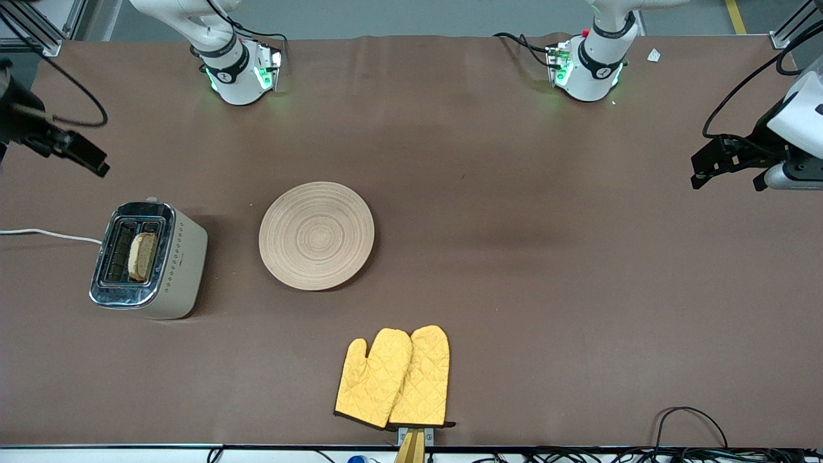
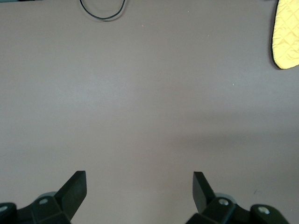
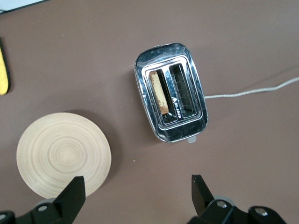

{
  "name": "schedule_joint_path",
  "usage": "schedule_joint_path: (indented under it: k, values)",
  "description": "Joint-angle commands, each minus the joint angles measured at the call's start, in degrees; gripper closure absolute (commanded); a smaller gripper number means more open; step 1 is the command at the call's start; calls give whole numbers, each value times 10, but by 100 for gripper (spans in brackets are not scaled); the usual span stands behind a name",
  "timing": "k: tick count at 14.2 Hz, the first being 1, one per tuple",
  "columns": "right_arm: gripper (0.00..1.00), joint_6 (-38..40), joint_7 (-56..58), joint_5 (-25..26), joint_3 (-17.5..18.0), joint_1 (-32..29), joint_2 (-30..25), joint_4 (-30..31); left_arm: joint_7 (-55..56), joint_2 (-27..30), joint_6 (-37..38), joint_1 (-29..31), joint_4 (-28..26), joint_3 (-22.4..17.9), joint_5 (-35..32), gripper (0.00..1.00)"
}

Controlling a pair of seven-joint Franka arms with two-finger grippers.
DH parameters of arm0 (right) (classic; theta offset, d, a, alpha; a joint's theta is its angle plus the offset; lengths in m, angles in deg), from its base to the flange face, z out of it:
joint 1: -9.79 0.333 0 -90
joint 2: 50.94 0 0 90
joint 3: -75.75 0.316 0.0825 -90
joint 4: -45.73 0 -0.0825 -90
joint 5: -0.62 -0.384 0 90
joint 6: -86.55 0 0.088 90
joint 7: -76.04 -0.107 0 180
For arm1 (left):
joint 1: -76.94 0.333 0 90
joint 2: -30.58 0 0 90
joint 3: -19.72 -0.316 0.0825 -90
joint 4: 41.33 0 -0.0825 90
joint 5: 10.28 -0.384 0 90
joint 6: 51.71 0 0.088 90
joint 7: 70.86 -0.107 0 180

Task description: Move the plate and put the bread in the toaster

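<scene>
The toaster (image 1: pixel 151 260) stands at the right arm's end of the table, its white cord (image 1: pixel 45 235) running off the edge. The bread (image 1: pixel 143 255) stands upright in the toaster slot on the plate's side; the other slot is empty. The wooden plate (image 1: pixel 317 235) lies bare beside the toaster, toward the table's middle. My right gripper (image 1: pixel 87 159) is open and empty, up over the table's end; its view shows the toaster (image 3: pixel 170 98), bread (image 3: pixel 159 93) and plate (image 3: pixel 63 154) below the gripper (image 3: pixel 138 191). My left gripper (image 1: pixel 726 170) is open and empty over the left arm's end of the table (image 2: pixel 139 189).
A pair of yellow oven mitts (image 1: pixel 395 378) lies nearer the front camera than the plate, at the table's front edge; one mitt shows in the left wrist view (image 2: pixel 287 32). A black cable loop (image 1: pixel 691 424) lies at the front edge toward the left arm's end.
</scene>
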Motion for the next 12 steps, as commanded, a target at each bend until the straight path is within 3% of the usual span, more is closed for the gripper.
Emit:
schedule_joint_path:
  k: [1,3,12]
  values:
    - [0,-43,116,-34,-48,-17,-86,108,-1,5,6,-1,-1,-3,8,0]
    - [0,-40,166,-38,-69,-17,-89,108,-1,5,6,-1,-1,-3,8,0]
    - [0,-17,173,-54,-73,-14,-88,93,0,-2,6,-1,11,-3,1,0]
